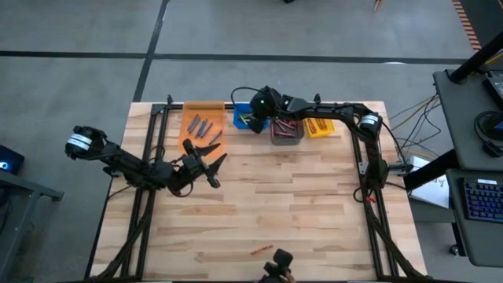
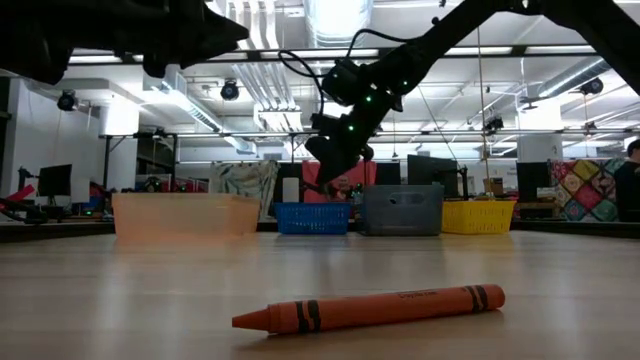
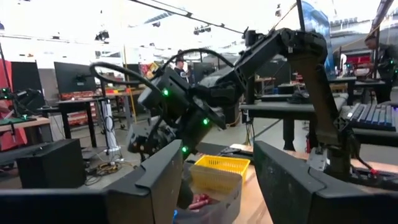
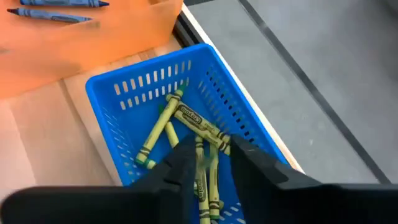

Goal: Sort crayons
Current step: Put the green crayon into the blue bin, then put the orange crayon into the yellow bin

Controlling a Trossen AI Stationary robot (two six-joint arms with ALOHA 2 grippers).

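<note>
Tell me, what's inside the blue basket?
The blue basket holds a pile of green-yellow crayons with dark stripes, lying crisscross. The right gripper hovers just above them, and its dark fingers cover part of the pile, so an exact count isn't possible.

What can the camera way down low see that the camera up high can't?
Only low: the room behind the table, ceiling lights, and the print on the orange crayon up close.

Only high: blue crayons inside the orange bin and the grey floor.

Both: the four bins, the right gripper above the blue bin, and the lone orange crayon on the table.
</note>
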